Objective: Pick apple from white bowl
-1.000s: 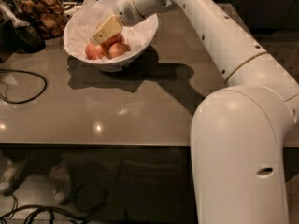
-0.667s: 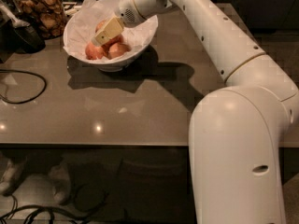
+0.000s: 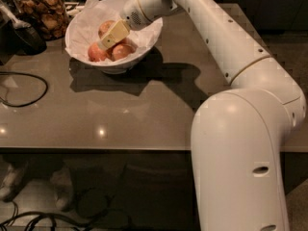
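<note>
The white bowl (image 3: 144, 44), lined with crinkled white paper, stands at the back left of the grey table. Four apples lie in it. The apple (image 3: 106, 28) at the back is reddish-pink with a pale blush and is partly covered by my gripper. Two smaller reddish apples lie in front of it, one on the left (image 3: 96, 53) and one on the right (image 3: 122, 51). My gripper (image 3: 107, 41), cream-coloured, reaches down into the bowl from the right. Its tip is among the apples, against the front of the back one.
A glass jar of brown snacks (image 3: 41, 11) stands just left of the bowl, with a dark object (image 3: 24, 36) in front of it. A black cable (image 3: 21, 88) loops on the table's left side. My white arm (image 3: 226, 47) crosses the table's right half. The table's front edge (image 3: 96, 148) is close.
My gripper has dipped a little lower into the bowl toward the apples. The bowl and apples have not moved.
</note>
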Controlling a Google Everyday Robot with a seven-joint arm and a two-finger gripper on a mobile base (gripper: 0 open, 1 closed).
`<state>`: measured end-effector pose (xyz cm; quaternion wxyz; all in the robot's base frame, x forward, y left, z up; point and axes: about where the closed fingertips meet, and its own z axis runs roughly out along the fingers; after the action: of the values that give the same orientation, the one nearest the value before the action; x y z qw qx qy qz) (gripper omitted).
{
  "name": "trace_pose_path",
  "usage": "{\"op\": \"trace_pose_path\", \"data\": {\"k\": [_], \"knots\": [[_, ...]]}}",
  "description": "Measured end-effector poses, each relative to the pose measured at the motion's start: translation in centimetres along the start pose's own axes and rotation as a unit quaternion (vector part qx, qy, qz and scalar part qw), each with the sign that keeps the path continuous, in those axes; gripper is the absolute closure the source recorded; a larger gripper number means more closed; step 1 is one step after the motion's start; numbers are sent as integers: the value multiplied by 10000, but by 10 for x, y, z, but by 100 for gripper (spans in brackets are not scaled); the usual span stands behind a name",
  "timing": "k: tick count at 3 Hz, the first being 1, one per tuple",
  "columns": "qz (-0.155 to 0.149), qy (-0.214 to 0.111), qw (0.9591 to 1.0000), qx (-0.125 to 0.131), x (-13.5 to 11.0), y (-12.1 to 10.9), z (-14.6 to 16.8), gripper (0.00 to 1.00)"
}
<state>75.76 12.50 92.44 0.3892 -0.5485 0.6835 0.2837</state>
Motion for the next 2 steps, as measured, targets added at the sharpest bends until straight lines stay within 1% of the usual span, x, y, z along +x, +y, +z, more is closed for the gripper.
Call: {"op": "trace_pose_path", "data": {"k": [1,2], "knots": [[0,0,10000,0,0,0,0,18],[0,0,10000,-1,0,0,0,42]]}}
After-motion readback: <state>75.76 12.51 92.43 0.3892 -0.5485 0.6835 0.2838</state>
